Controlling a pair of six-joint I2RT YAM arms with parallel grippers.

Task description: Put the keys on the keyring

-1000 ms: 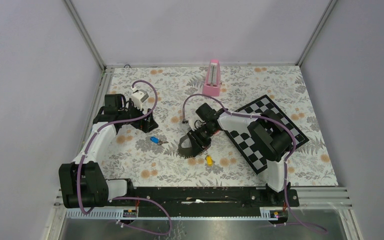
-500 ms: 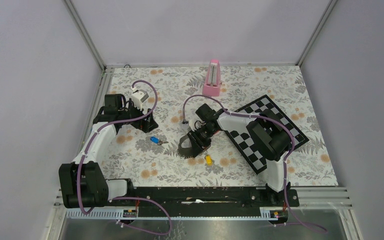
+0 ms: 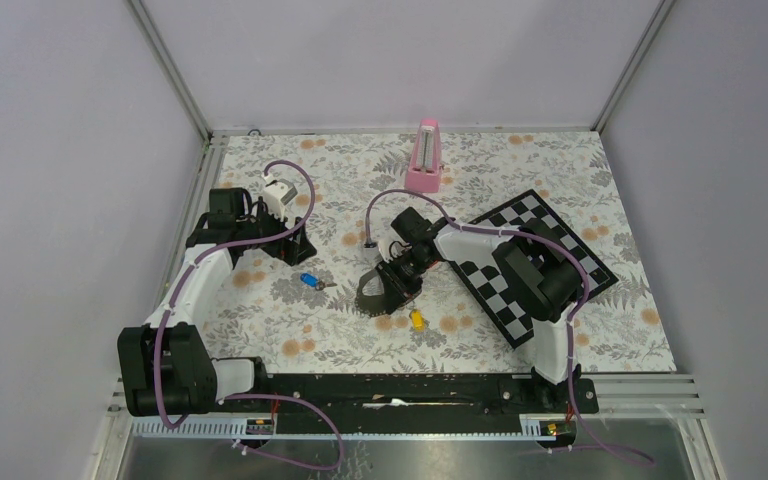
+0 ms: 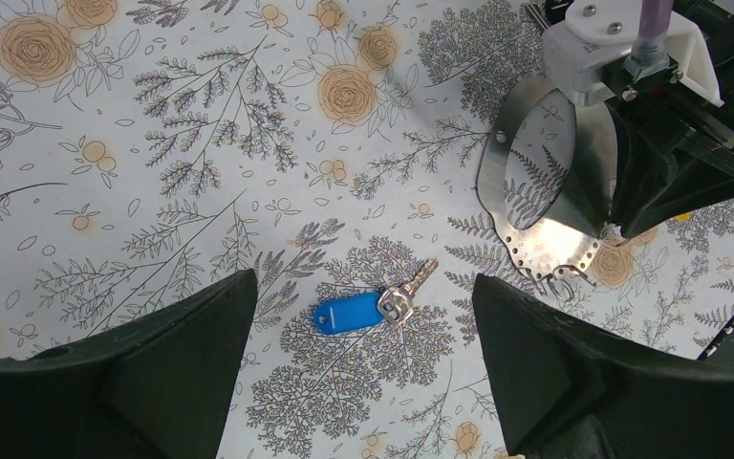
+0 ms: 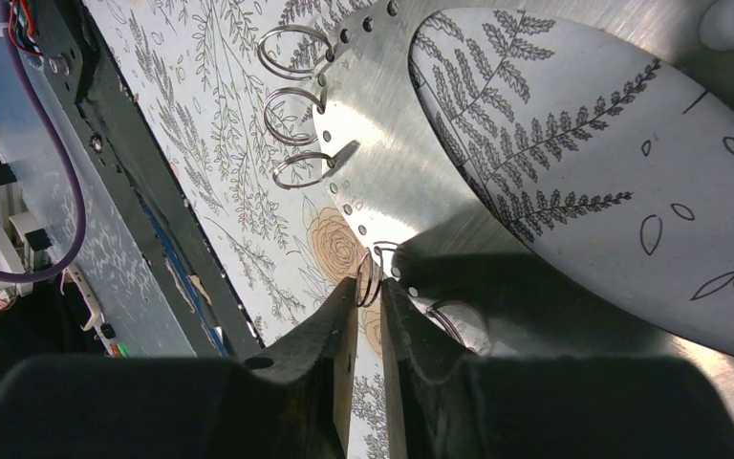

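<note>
Shiny brushed metal keyring (image 5: 382,182)

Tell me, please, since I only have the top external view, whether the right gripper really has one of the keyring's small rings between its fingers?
Observer: Yes. In the right wrist view the right gripper stands nearly shut, with one split ring pinched between its fingers at the perforated edge of the keyring.
Operator: Thank you. Are there other rings on that edge?
Observer: Three more rings hang from holes further along it, and the fingers touch none of them.
Operator: And how does the blue key lie?
Observer: In the left wrist view the blue key lies flat, seen between the open fingers of the left gripper, with its blade pointing toward the keyring.
</note>
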